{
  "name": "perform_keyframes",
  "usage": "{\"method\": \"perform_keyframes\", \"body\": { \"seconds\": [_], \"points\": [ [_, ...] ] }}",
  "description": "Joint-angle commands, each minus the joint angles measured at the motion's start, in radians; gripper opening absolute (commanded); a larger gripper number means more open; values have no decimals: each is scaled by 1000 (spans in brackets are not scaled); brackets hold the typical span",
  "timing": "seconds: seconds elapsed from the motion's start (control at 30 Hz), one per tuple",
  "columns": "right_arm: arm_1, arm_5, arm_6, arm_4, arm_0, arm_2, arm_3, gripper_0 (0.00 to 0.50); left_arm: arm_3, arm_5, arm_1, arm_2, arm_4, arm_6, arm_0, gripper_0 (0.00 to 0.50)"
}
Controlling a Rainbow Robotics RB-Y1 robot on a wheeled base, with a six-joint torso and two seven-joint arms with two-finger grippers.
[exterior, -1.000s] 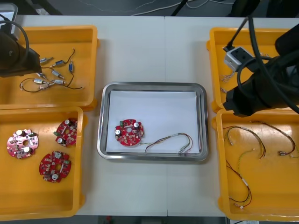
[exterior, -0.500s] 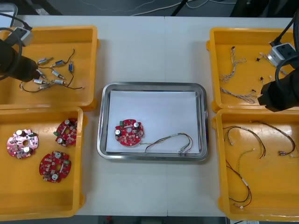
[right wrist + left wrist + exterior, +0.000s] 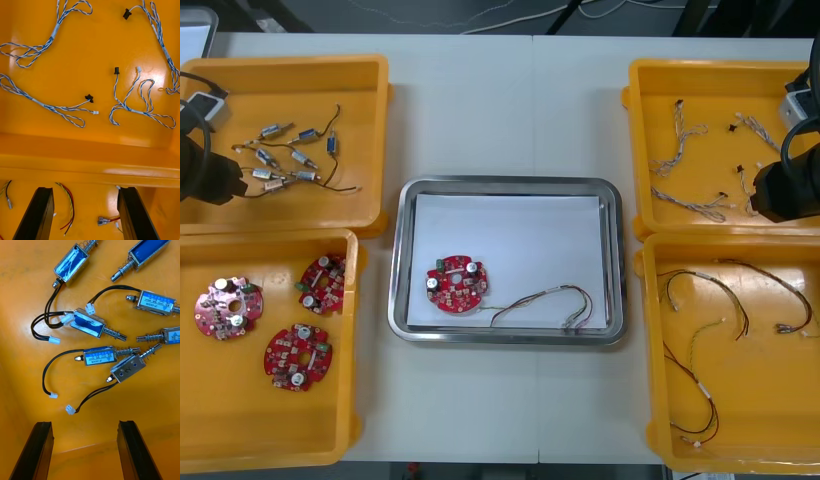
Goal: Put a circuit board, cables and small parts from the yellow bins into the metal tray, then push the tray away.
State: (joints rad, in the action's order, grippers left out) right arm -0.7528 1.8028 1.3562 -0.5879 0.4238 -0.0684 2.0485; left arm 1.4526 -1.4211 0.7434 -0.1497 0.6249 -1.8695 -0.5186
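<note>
Light table (image 3: 510,110): shiny metal tray (image 3: 510,184) at centre btwn yellow plastic bins (image 3: 290,63), w/ round red circuit board (image 3: 457,283) + red-and-yellow cable (image 3: 545,300) already in its near half. To do, I'd judge: twisted blue-and-white cable (image 3: 140,108), small metal parts (image 3: 90,323), then the push. Left jaws apart, empty, over parts in far-left bin; right jaws apart, empty, over far-right bin's near wall.

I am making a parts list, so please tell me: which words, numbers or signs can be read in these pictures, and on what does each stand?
Blue labels on the small metal parts: JF-0530B; finer printed lines, too blurred to read.
Red circuit boards: any print is too small to read.
</note>
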Motion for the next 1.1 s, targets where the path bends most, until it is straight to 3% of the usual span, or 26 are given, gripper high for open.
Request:
{"method": "perform_keyframes", "body": {
  "seconds": [0.03,0.37,0.53,0.73,1.0,1.1],
  "points": [
    [-31,-40,-2,-1,43,-24,-57,500,5,50,45,-19,-22,18,9,500],
    [-31,-94,38,-23,128,39,-186,500,-44,131,4,-13,-54,18,2,500],
    [-31,-171,159,-29,202,121,-314,500,-61,166,1,16,-68,26,2,435],
    [-31,-247,301,-44,256,193,-432,500,-61,165,-12,25,-80,35,3,435],
    [-31,-283,391,-62,260,262,-467,500,-63,165,-42,25,-111,44,3,433],
    [-31,-303,383,-67,260,288,-482,500,-63,163,-58,25,-126,47,3,359]
  ]
}}
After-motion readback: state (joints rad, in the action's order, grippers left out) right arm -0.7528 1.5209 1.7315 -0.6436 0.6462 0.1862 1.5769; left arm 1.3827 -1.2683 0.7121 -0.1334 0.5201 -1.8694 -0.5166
